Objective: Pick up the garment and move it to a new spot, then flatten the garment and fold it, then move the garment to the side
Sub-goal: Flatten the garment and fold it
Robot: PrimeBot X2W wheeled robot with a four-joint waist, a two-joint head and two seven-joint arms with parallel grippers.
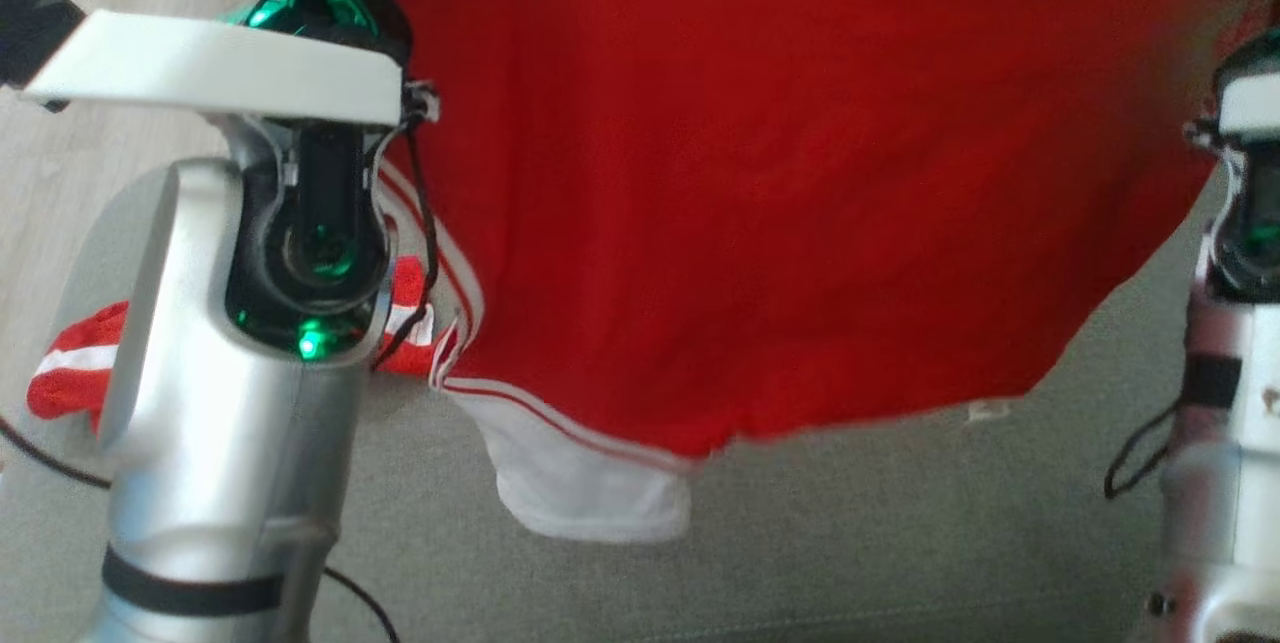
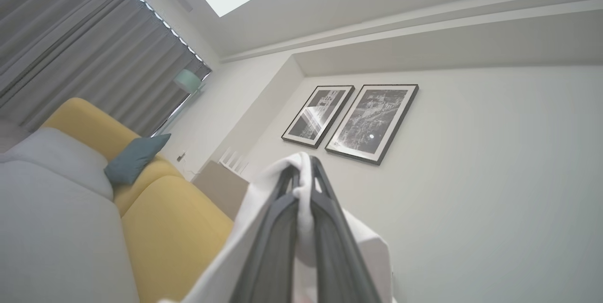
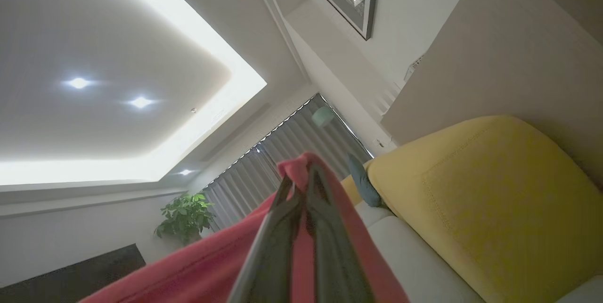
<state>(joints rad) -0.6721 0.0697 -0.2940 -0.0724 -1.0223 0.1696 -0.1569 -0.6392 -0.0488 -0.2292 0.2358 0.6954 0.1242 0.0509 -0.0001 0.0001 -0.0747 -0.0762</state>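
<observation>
The left tool [image 2: 304,171] is seen shut tight on a white fold of the garment [image 1: 760,183], and the right tool [image 3: 301,176] on a red edge. In the head view the garment is held spread above the grey sofa seat [image 1: 850,543]. A yellow backrest [image 3: 480,190] and framed prints [image 2: 351,121] are shown by the wrist views.
</observation>
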